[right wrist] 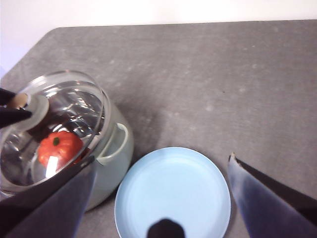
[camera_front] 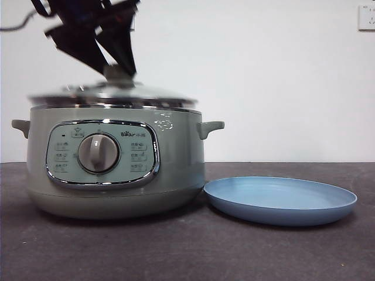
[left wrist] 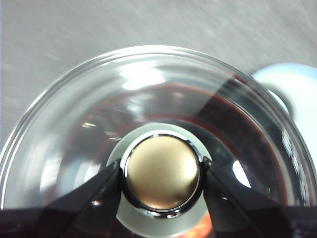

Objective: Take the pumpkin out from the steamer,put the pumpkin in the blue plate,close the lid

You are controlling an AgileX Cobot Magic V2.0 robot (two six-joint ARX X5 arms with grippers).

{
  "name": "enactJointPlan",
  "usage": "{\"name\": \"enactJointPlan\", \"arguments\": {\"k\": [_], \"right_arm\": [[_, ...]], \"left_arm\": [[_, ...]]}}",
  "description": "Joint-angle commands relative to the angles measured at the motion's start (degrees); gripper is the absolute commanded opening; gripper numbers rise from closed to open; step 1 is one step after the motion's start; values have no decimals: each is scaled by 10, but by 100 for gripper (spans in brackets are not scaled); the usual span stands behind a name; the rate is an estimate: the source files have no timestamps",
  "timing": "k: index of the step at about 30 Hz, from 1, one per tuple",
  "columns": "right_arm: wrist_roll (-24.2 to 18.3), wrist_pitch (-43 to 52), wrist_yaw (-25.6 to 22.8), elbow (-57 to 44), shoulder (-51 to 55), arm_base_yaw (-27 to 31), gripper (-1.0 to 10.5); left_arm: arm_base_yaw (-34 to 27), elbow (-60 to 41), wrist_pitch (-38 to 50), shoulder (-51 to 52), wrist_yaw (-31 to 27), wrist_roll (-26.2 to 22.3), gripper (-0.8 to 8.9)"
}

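The sage-green steamer stands on the dark table at the left. My left gripper is shut on the knob of the glass lid, which is held just above the steamer's chrome rim and looks blurred. The orange-red pumpkin shows through the glass inside the steamer in the right wrist view. The blue plate lies empty to the right of the steamer; it also shows in the right wrist view. My right gripper is open, high above the plate.
A white wall stands behind the table, with a socket at the top right. Grey table surface stretches beyond the plate.
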State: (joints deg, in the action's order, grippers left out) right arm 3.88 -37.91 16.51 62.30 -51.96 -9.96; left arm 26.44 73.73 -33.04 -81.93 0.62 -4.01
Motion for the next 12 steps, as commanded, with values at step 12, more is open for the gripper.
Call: {"name": "enactJointPlan", "arguments": {"k": [12], "right_arm": [[12,67,29,25,-144,-141,441]], "left_arm": [[-1,37,-26,208,-185,-31,-8]]}}
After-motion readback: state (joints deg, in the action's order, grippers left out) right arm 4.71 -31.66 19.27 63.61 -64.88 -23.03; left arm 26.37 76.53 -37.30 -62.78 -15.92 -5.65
